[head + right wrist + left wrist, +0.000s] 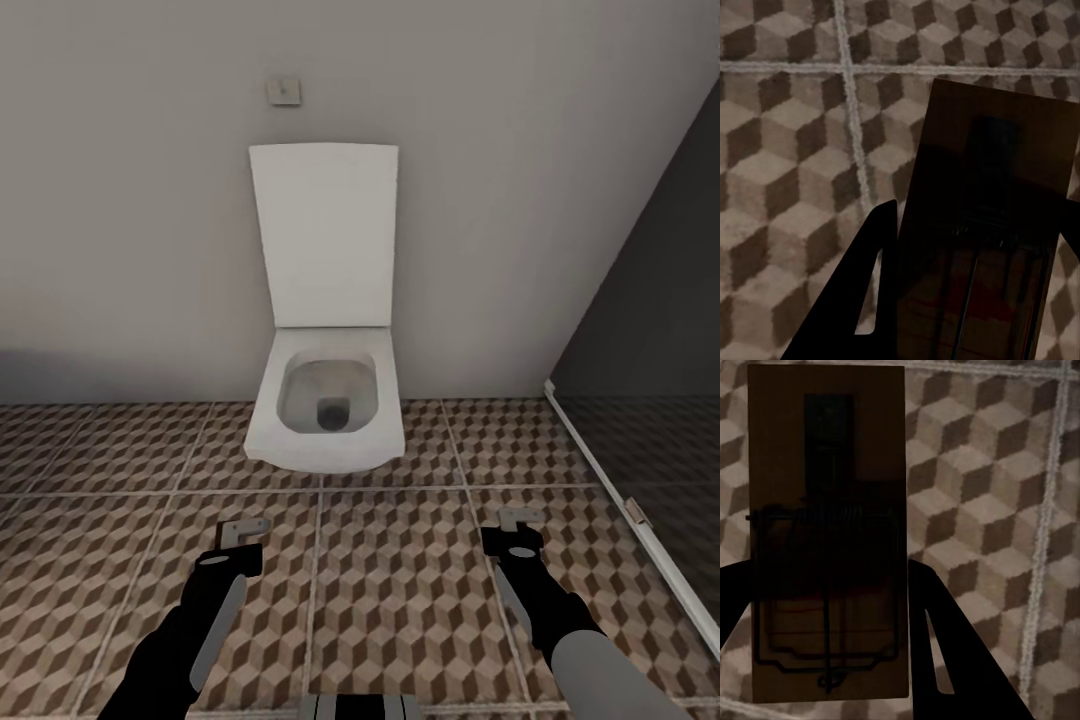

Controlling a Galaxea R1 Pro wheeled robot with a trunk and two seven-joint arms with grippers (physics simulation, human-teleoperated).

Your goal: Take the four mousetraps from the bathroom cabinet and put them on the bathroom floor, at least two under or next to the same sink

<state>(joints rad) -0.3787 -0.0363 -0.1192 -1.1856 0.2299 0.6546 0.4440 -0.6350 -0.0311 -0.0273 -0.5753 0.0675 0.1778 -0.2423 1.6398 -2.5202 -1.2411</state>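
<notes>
A white toilet stands against the grey wall, lid raised, its bowl holding only a dark drain. Both arms reach forward low over the bathroom floor, tiled in brown, beige and white cubes. The left claw is clamped on one mousetrap, a dark wooden slab with wire parts seen between its fingers. The right claw grips a second mousetrap. A dark glass panel rises at the right.
</notes>
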